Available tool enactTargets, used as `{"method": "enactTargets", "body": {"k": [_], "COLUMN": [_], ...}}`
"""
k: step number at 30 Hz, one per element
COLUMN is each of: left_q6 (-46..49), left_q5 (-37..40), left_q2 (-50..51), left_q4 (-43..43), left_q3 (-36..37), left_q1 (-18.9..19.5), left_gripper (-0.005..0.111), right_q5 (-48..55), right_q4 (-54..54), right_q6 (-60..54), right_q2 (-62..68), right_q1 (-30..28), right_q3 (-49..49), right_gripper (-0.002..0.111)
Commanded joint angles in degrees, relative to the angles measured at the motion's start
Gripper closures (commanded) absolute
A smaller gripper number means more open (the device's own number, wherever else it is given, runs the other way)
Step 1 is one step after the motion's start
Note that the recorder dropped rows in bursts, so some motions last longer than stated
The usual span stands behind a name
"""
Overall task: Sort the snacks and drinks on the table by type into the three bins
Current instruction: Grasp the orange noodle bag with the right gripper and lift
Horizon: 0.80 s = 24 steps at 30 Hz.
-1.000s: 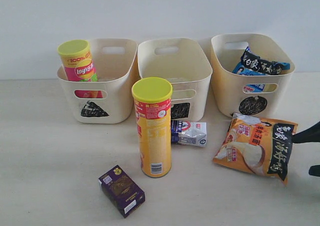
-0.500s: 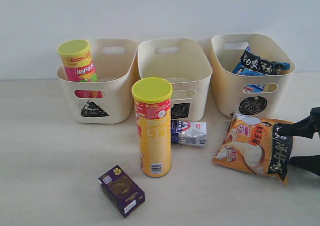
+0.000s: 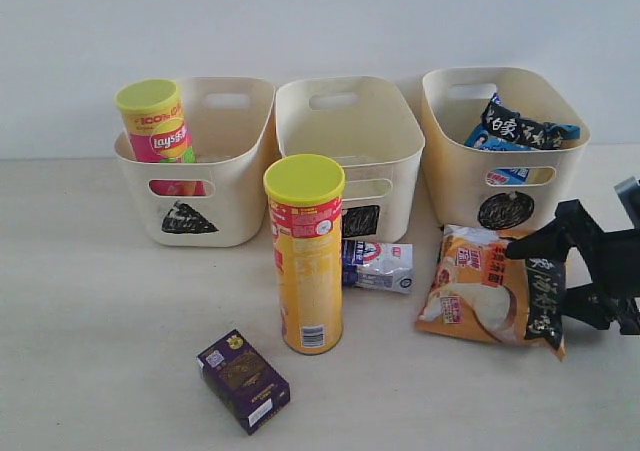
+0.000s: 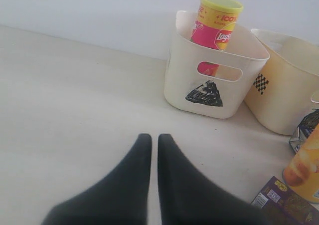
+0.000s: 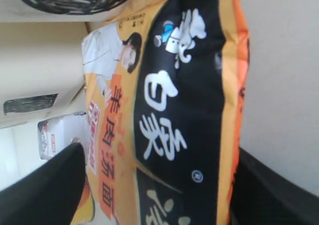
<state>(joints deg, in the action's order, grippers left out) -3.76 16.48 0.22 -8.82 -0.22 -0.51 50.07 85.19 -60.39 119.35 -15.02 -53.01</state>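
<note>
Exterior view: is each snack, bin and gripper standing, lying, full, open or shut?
Tall yellow chip tube, yellow-green lid: upright, lid on.
Pink chip tube: standing in triangle-marked cream bin.
Square-marked cream bin: nothing seen inside.
Circle-marked cream bin: holds blue noodle packet.
Orange-black noodle packet: lying flat.
Small purple box: lying flat.
Small white-blue pouch: lying flat.
Left gripper: shut.
Right gripper: open around that packet.

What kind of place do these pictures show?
Probably a robotics test bench, not a home or shop: a plain table against a blank white wall, three cream bins marked with black shapes, and the right gripper straddling a noodle packet.
</note>
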Motion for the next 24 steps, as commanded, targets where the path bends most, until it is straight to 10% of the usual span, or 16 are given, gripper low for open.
{"method": "enactTargets", "body": {"k": [1,5,14,24], "left_q6": [-0.3,-0.3,-0.3,-0.3], "left_q5": [0.0,0.0,0.0,0.0], "left_q2": [-0.2,-0.2,-0.2,-0.2], "left_q4": [0.3,0.3,0.3,0.3], "left_q3": [0.2,0.2,0.2,0.2], "left_q1": [0.0,0.0,0.0,0.0], "left_gripper": [0.102,0.102,0.102,0.102], "right_q5": [-12.2,-13.6,-14.1,-11.3], "right_q4": [-4.5,-4.9,-6.6,-12.3], "right_q6": [-1.7,-1.8,-2.1,-1.9], "right_q2": [2.2,2.9,3.1,-3.8], "right_q1": [2.1,3.1,2.9,2.9], "right_q3": [0.9,0.9,0.9,0.9], "right_gripper": [0.035,0.045,0.108,0.108]}}
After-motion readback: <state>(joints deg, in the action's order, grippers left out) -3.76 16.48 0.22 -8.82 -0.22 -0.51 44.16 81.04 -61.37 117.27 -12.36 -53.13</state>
